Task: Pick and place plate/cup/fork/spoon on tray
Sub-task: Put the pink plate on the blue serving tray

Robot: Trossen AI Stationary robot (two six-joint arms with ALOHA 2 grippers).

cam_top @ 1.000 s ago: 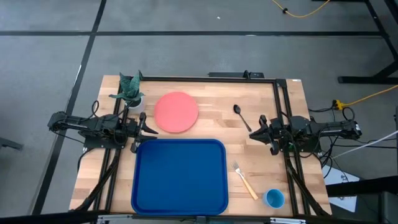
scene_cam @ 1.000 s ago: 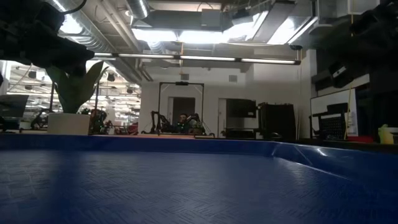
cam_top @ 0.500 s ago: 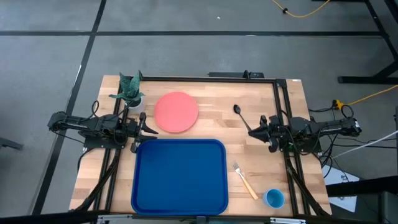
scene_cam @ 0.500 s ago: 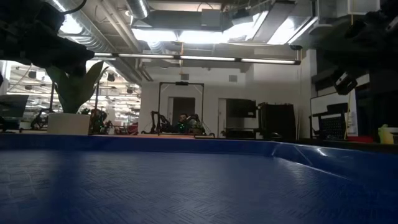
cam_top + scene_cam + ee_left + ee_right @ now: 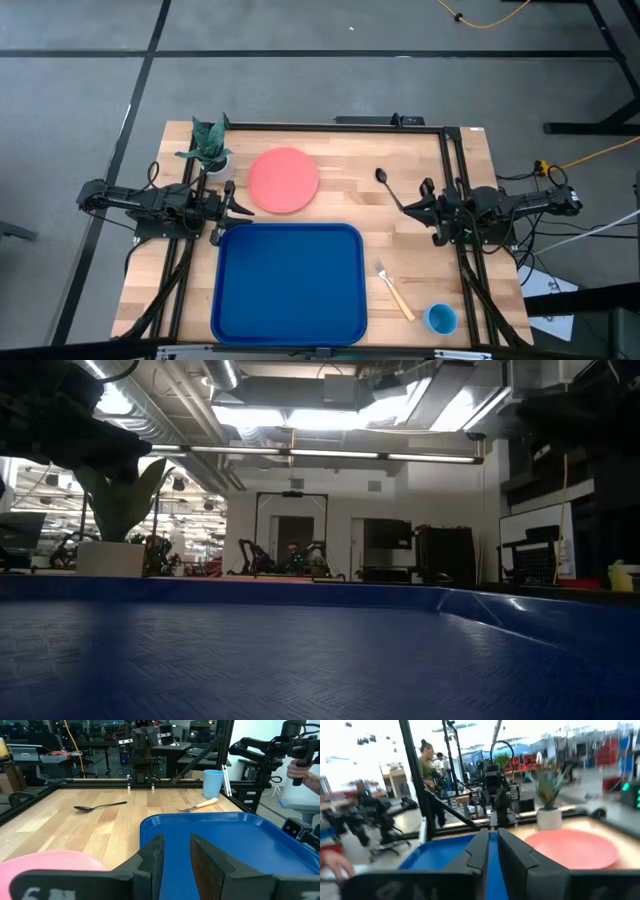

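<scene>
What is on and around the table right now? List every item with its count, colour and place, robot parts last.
tray: one, deep blue, near middle of the table, nothing in it.
plate: one, salmon pink, on the wood beyond the tray.
spoon: one, dark, on the wood to the right of the plate.
fork: one, tan handle with silvery tines, right of the tray.
cup: one, light blue, near right corner, beside the fork's handle end.
potted plant: one, green in a white pot, far left of the table.
person: at least one, in the room beyond the table.
left gripper: one, dark, slightly open, at the tray's far left corner.
right gripper: one, dark, nearly closed, by the spoon's handle, holding nothing.
</scene>
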